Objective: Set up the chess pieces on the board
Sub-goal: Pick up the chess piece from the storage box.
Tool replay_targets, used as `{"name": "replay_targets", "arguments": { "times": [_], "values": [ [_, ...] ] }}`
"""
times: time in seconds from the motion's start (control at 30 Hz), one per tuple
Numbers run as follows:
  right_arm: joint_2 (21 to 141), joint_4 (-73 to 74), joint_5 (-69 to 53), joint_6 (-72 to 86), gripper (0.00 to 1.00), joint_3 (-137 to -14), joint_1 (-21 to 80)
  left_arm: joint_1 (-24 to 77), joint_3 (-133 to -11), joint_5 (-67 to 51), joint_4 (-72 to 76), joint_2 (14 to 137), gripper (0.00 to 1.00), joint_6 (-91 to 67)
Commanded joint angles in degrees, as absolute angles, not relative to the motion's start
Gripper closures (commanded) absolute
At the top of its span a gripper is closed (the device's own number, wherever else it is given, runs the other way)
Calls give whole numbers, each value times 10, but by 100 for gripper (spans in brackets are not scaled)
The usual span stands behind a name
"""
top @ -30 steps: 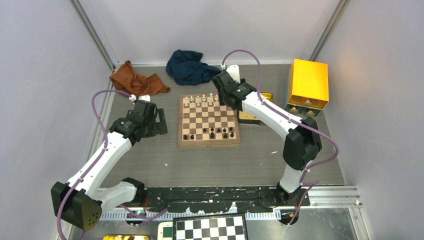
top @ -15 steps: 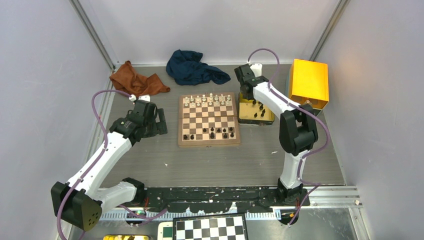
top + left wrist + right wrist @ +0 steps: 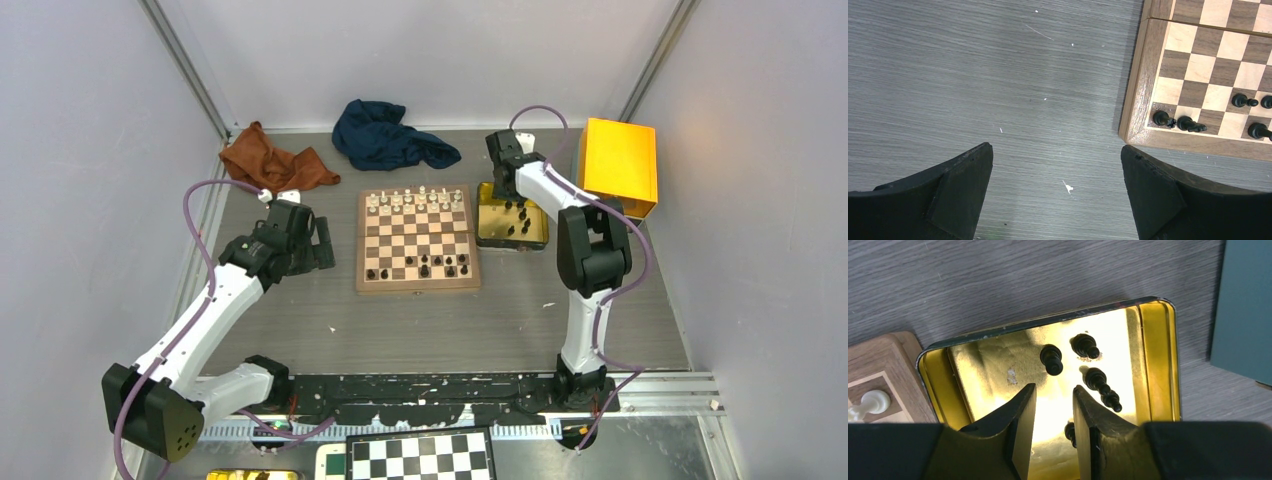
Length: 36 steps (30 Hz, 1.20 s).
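Black pieces [image 3: 1052, 360] crowd the gold tin [image 3: 1158, 350] ahead of the right fingers [image 3: 1018, 420]; bare table [image 3: 998, 75] lies open left of the board [image 3: 1135, 100].

One black piece [image 3: 1069, 432] half hidden behind right fingers [image 3: 1087, 436] (type unreadable).

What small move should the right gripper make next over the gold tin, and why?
Probably ease forward and down onto the nearest black chess piece. The right gripper hangs over the gold tin tray with its jaws apart and nothing between them; that piece sits just beyond its tips.
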State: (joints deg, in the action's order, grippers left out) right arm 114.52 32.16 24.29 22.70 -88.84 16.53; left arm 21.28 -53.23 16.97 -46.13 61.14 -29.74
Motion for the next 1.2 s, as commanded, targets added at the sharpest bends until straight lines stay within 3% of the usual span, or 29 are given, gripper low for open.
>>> {"name": "replay_targets", "arguments": {
  "times": [0.0,0.87,1.17],
  "values": [
    [1154,290,222,224,61,-920,156,210,-557,181,-459,604,1,-298],
    [1192,292,198,211,61,-951,133,210,-568,181,-452,632,1,-297],
    [1199,296,191,211,72,-954,131,210,-568,182,-450,639,1,-294]
  ]
}}
